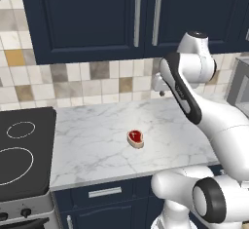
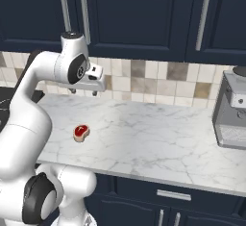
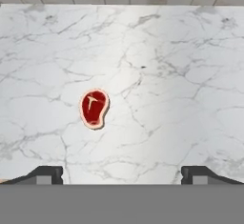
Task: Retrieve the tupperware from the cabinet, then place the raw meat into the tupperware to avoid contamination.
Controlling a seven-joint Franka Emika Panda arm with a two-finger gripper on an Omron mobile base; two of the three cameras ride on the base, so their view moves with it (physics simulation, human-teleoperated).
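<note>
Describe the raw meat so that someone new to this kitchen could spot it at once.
Start at the white marble counter between the black stovetop and the grey appliance. The raw meat lies flat on it, left of centre, towards the front edge. It is a small, roundish red slice with a cream rim, alone on the stone.

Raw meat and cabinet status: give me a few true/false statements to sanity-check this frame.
1. The raw meat lies bare on the marble counter. True.
2. The cabinet doors stand open. False: both doors are shut, handles side by side.
3. The gripper is closed on the meat. False: its fingertips stand wide apart above the counter, with nothing between them.
4. A stovetop sits to the left of the counter in the left base view. True.
5. The meat sits inside a container. False: nothing is under it but the counter.
</note>
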